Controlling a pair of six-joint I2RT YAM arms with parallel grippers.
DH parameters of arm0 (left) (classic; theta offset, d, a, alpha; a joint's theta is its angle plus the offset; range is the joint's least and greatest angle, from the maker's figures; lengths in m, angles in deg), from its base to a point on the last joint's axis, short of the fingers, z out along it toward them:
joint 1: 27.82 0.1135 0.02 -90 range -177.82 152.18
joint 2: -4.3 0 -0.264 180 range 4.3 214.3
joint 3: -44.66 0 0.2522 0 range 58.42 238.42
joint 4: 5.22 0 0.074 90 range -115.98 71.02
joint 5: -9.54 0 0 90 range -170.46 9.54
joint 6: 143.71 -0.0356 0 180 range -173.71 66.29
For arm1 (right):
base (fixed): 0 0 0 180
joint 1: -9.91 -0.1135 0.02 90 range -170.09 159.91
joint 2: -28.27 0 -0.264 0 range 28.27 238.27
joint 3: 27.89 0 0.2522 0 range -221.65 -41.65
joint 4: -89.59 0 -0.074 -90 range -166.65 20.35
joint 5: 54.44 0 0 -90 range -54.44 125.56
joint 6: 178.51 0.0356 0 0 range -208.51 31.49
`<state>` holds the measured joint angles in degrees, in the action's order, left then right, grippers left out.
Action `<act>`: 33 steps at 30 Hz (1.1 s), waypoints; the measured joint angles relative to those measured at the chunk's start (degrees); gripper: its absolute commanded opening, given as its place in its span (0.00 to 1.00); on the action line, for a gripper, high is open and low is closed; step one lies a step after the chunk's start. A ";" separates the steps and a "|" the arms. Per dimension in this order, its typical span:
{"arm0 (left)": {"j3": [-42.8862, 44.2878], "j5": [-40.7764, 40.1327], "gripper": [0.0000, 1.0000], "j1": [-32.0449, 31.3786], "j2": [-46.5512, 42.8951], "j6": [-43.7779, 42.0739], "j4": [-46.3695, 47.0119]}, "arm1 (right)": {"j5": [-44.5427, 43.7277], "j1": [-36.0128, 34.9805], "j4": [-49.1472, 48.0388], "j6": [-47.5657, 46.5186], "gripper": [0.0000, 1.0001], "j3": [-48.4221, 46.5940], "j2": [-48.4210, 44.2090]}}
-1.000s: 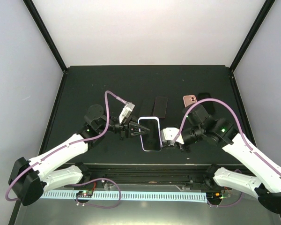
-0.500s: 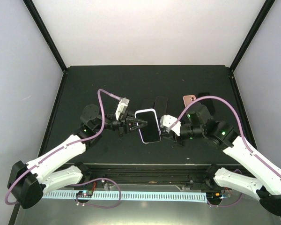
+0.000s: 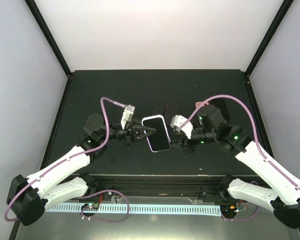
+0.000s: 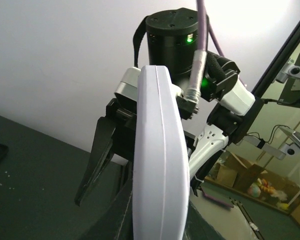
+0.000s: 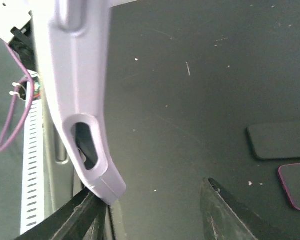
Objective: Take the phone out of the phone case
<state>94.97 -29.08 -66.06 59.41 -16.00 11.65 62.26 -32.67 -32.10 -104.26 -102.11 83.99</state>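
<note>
The phone sits in its lilac-white case (image 3: 156, 133), screen up, held off the black table between both arms. My left gripper (image 3: 144, 132) is shut on the case's left edge. In the left wrist view the case (image 4: 157, 165) stands edge-on between my left gripper's (image 4: 157, 222) dark fingers. My right gripper (image 3: 176, 136) is at the case's right edge. In the right wrist view my right gripper (image 5: 155, 210) has its fingers wide apart. The case's end with an oval cut-out (image 5: 82, 120) rests against its left finger (image 5: 80, 215).
Two dark flat phones or cases (image 3: 166, 112) lie just beyond the held phone. A pink phone case (image 3: 202, 106) and a dark item (image 3: 220, 106) lie at the back right. The right wrist view shows a dark slab (image 5: 280, 140) and a pink-rimmed one (image 5: 296, 186).
Both grippers and the cased phone have moved away from the near edge and slightly left, and the phone has been lifted. The left gripper's hold is unchanged.
</note>
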 measured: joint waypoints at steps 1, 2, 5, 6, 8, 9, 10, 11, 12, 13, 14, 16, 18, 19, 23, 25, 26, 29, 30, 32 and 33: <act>-0.11 0.20 0.02 0.00 0.00 0.26 0.44 | 0.76 0.24 1.01 0.39 0.53 -0.70 0.24; -0.17 0.42 0.02 -0.02 0.00 0.50 1.07 | 1.57 0.46 1.73 0.85 0.53 -1.31 0.44; -0.37 1.20 0.02 -0.09 0.00 1.53 3.30 | 4.33 1.31 2.62 2.25 0.59 -3.54 1.07; -0.37 1.31 0.02 -0.09 0.00 1.90 4.22 | 5.18 1.53 2.75 2.67 0.62 -4.09 1.18; -0.39 1.53 0.02 -0.09 0.00 2.67 5.90 | 6.05 1.95 3.10 3.45 0.67 -4.94 1.29; -0.46 1.64 0.02 -0.09 0.00 3.08 6.64 | 6.40 2.16 3.13 3.89 0.68 -5.25 1.29; -0.55 1.68 0.02 -0.09 0.02 3.45 7.37 | 6.56 2.25 3.13 4.33 0.69 -5.44 1.27; -0.76 1.77 0.02 -0.11 0.07 3.91 8.28 | 6.75 2.40 3.06 4.70 0.69 -5.51 1.27; -1.05 1.79 0.01 -0.11 0.15 4.39 9.11 | 6.97 2.47 3.06 5.03 0.69 -5.53 1.29; -1.36 1.81 0.02 -0.11 0.48 4.81 10.03 | 7.15 2.51 3.08 5.38 0.69 -5.53 1.33; -1.53 1.84 0.02 -0.11 0.92 5.35 10.91 | 7.50 2.58 3.17 5.62 0.70 -5.53 1.44; -1.62 2.03 0.01 -0.11 1.66 6.08 12.09 | 9.01 2.95 3.52 5.99 0.70 -5.53 1.86; -1.84 2.21 0.01 -0.11 2.40 6.73 13.25 | 10.80 3.41 3.93 6.43 0.70 -5.64 2.38; -1.88 2.25 0.01 -0.15 2.54 6.95 13.66 | 11.80 3.54 4.37 6.78 0.70 -5.88 2.71; -1.90 1.75 0.01 -0.57 3.32 8.61 16.48 | 13.73 3.65 4.90 7.72 0.64 -7.50 3.37; -1.92 0.94 0.02 -0.79 3.76 9.75 18.78 | 14.45 3.74 4.68 8.35 0.58 -8.31 3.39; -1.92 0.42 0.02 -0.87 3.96 10.12 19.56 | 14.73 3.76 4.48 8.68 0.56 -8.55 3.41; -1.95 -1.51 0.02 -1.09 4.50 10.54 20.65 | 16.11 3.93 4.13 9.86 0.47 -8.96 3.72; -1.95 -2.10 0.02 -1.22 4.55 10.51 20.65 | 16.63 4.07 4.00 10.27 0.43 -8.96 3.82; -1.99 -3.65 0.02 -1.36 4.59 10.43 20.35 | 17.51 4.48 3.61 11.04 0.36 -8.96 4.02; -2.01 -4.28 0.02 -1.40 4.59 10.32 20.17 | 17.90 4.68 3.41 11.56 0.32 -8.96 4.07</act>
<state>92.96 -33.37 -67.46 64.00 -5.68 31.83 80.16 -28.00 -28.69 -92.69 -111.08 88.06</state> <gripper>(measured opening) 0.118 0.407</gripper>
